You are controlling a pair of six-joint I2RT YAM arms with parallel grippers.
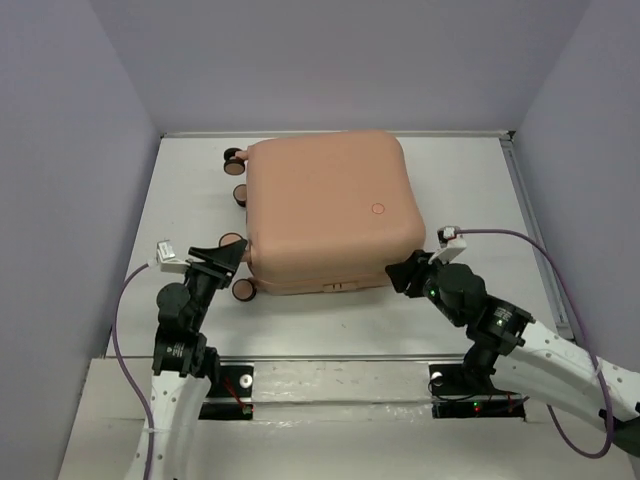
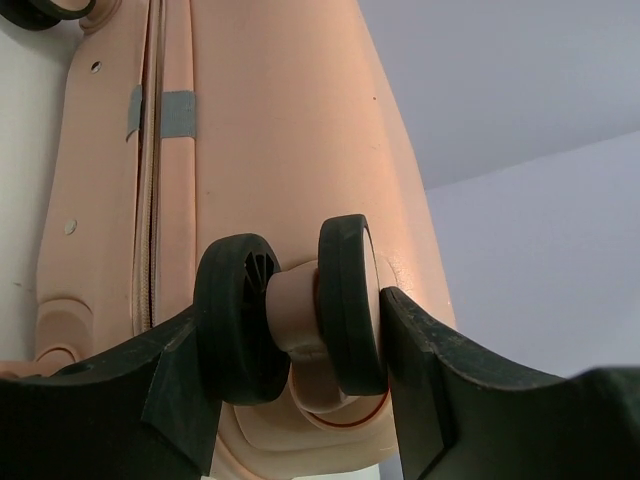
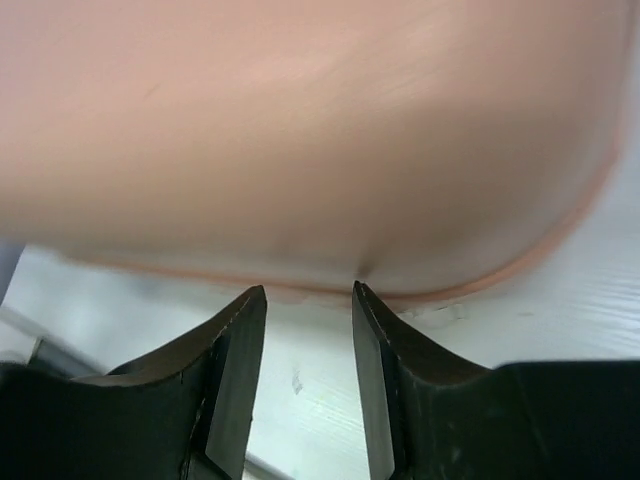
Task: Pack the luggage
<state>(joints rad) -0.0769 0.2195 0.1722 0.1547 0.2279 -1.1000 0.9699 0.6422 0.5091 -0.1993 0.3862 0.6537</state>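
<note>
Luggage [image 1: 325, 210] wheel [image 2: 345, 300] in left gripper [image 2: 292, 322], right gripper [image 3: 309, 292] beside

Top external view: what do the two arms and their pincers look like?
Both arms have white lower links and black joint housings. The left pincer and right pincer are matte black with wedge-shaped fingers. A purple cable loops to a white plug by each wrist; small green lights dot the right arm.

Peach-pink hard-shell luggage [image 1: 330, 210], rounded corners, zipped shut, lies flat approx mid-table w/ round mark (small, right of centre) facing up; black wheels [image 1: 234, 157] w/ peach caps on its left side.
</note>
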